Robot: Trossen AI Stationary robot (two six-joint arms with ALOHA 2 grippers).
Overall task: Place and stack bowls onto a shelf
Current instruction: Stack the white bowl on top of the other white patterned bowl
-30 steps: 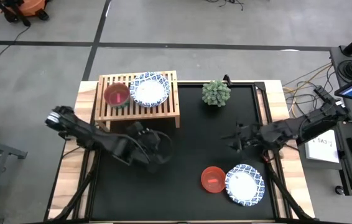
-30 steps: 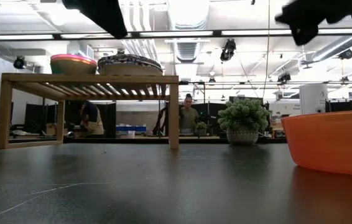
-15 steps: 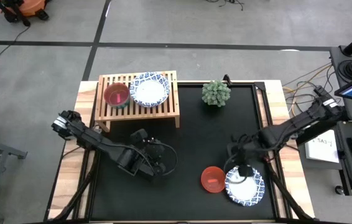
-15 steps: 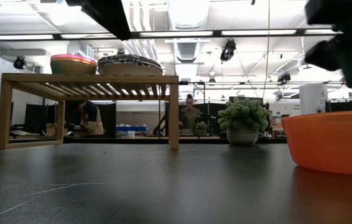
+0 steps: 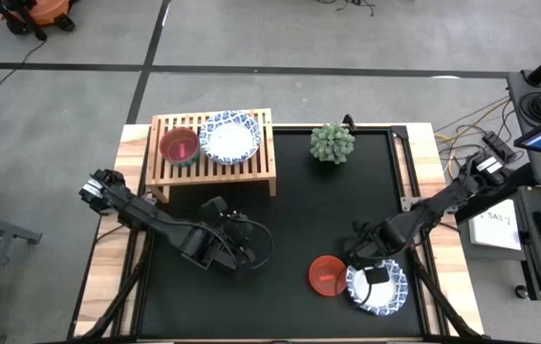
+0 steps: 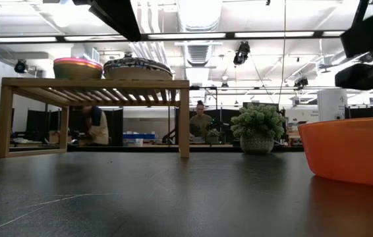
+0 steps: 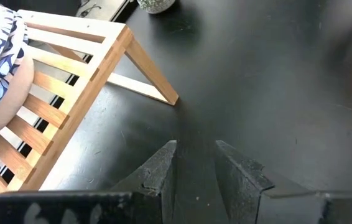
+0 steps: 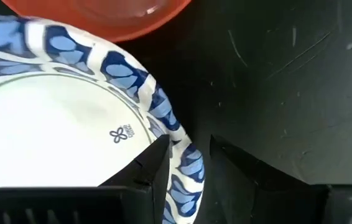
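- A black mat (image 5: 290, 220) is spread over the light-wood tabletop (image 5: 425, 153), which is ringed by grey concrete floor (image 5: 347, 38) crossed by dark lines.
- In the low view, an open workroom with ceiling strip lights is seen behind the tabletop, and two people (image 6: 200, 122) are seen far back.
- The shelf (image 5: 212, 149) is set at the mat's far left corner; a pink bowl (image 5: 180, 145) and a white blue-rimmed bowl (image 5: 230, 139) are carried side by side on its slats.
- A small potted plant (image 5: 332, 141) is placed just right of the shelf, at the mat's far edge.
- A red bowl (image 5: 327, 275) and a second blue-rimmed bowl (image 5: 378, 285) are set touching each other near the mat's near right corner, well apart from the shelf.
- The right pincer (image 8: 187, 163) is lowered onto that second bowl: its fingers are parted and set astride the patterned rim, one finger (image 8: 146, 167) inside over the white floor, the other outside over the mat.
- The left pincer (image 7: 196, 169) is held slightly parted and empty over bare mat, just in front of the shelf's near right leg.
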